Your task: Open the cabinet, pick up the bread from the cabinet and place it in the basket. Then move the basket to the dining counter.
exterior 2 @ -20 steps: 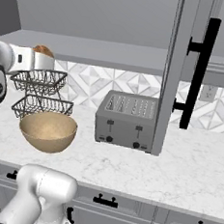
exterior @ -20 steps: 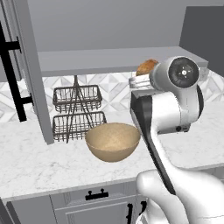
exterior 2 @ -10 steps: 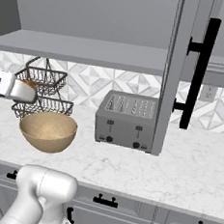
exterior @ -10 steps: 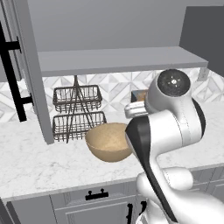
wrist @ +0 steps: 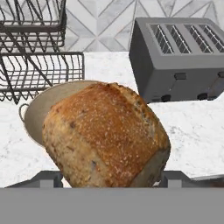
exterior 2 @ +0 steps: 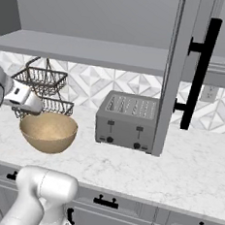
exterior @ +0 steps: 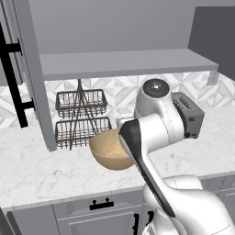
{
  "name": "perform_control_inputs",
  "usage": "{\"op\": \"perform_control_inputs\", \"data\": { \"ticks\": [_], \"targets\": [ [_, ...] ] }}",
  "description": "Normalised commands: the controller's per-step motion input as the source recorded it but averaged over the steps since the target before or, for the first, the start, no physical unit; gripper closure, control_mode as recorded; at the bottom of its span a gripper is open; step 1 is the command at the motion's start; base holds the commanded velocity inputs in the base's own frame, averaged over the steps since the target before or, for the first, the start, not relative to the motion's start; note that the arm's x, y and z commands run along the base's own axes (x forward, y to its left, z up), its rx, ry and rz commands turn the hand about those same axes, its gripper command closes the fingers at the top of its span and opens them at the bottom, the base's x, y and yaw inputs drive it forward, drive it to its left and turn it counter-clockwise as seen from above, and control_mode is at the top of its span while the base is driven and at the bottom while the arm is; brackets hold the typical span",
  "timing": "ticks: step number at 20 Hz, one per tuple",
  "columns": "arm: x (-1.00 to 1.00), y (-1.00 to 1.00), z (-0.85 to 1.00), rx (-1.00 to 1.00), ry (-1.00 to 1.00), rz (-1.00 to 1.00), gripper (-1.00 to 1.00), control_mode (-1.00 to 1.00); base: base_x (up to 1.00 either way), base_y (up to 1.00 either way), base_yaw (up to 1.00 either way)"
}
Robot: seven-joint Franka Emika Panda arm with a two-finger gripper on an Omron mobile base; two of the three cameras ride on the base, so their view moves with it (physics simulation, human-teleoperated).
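Pincer (wrist: 107, 179) grips bread (wrist: 105, 135) over basket (wrist: 41, 113).

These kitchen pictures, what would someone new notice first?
Probably the bread, a golden-brown loaf held in the robot's jaws and looming large in the hand view, just above the tan basket on the marble worktop. Next, the grey toaster to the basket's right, and the dark wire rack behind the basket, under the open cabinet.
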Motion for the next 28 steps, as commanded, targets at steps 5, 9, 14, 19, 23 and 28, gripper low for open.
{"op": "perform_control_inputs", "data": {
  "ticks": [5,9,14,19,23,28],
  "targets": [
    [0.89,0.36,-0.85,0.05,0.16,0.0,1.0,-1.0,0.0,0.0,0.0],
    [0.77,0.04,-0.63,0.01,0.06,0.03,1.0,-1.0,0.0,0.0,0.0],
    [0.48,-0.03,-0.65,0.02,0.05,0.06,1.0,-1.0,0.0,0.0,0.0],
    [0.59,-0.01,-0.43,0.01,0.02,0.08,1.0,-1.0,0.0,0.0,0.0],
    [0.12,0.09,-0.41,0.0,0.0,0.11,1.0,-1.0,0.0,0.0,0.0],
    [0.1,0.19,-0.55,0.0,0.03,0.13,1.0,-1.0,0.0,0.0,0.0]
  ]
}}
